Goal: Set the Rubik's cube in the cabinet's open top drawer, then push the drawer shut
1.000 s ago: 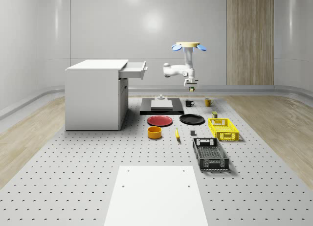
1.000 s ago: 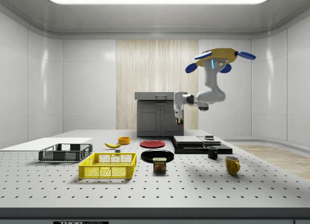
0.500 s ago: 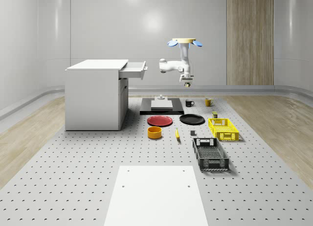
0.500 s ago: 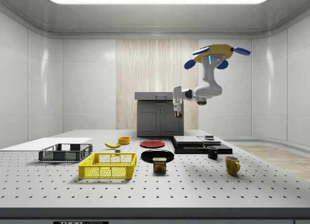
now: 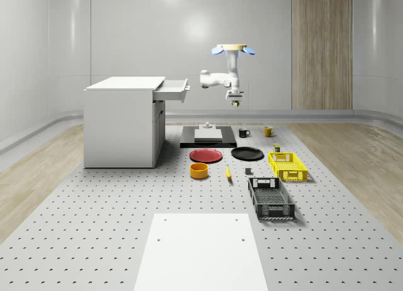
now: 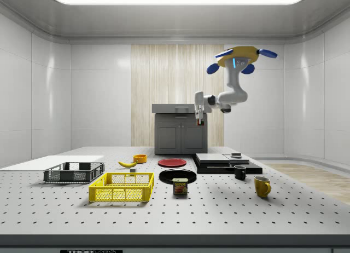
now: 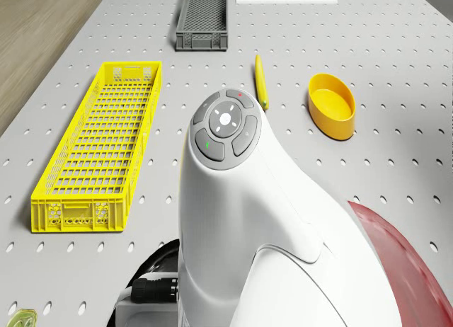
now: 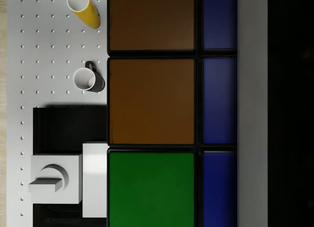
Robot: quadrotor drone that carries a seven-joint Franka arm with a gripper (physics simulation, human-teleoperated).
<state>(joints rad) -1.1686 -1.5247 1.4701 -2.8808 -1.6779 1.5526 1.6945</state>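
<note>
The Rubik's cube (image 8: 151,99) sits right in front of the wrist camera, showing orange, green and blue tiles. My gripper (image 5: 234,102) is shut on it and points down, seen also in the side view as the gripper (image 6: 199,120). The drone (image 5: 233,50) hovers high over the back of the table, above the black platform (image 5: 208,140). The white cabinet (image 5: 123,121) stands at the whole-scene view's left, with its top drawer (image 5: 173,89) pulled open. The gripper hangs to the right of the drawer front, a little below its height and apart from it.
On the table lie a red plate (image 5: 206,155), a black plate (image 5: 247,154), a yellow bowl (image 5: 199,171), a banana (image 5: 228,172), a yellow crate (image 5: 287,165) and a black crate (image 5: 271,198). Two mugs (image 8: 88,79) stand by the platform.
The drone and arm have risen and shifted toward the whole-scene view's left, nearer the open drawer. The cube has stayed in the gripper.
</note>
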